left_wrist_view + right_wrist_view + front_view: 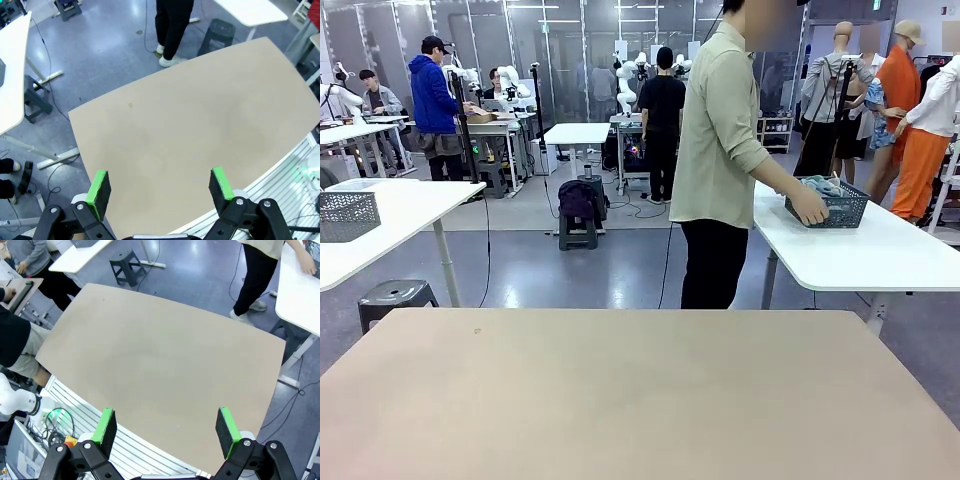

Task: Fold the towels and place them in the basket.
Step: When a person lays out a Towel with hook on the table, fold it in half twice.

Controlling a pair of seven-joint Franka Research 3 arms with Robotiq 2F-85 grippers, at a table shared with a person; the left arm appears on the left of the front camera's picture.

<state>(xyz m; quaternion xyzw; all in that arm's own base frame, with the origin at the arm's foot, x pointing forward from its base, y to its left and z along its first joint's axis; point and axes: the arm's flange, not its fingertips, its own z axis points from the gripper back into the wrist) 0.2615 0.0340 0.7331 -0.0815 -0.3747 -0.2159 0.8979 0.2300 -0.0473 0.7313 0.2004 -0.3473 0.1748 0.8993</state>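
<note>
On the white counter (880, 255), mid-right of the front view: basket (827, 207), dark mesh sides, near that counter's left end.
Towels (820, 186): pale grey-blue, bunched inside the basket and showing above its rim; too small to tell whether they are folded.
Person (720, 150): upper centre, standing beyond the beige counter and turned toward the basket; one hand (810, 208) on the basket's near-left rim.
Beige counter (640, 390): plain tan top across the bottom of the front view.
Left tool (160, 185): low centre of its wrist view, green pads (99, 186) wide apart, above the beige counter.
Right tool (167, 426): low centre of its wrist view, pads wide apart, above the same counter.
Second basket (347, 215): grey mesh, on the far-left counter (410, 205).
Stool (395, 297): dark, on the floor, lower left.
</note>
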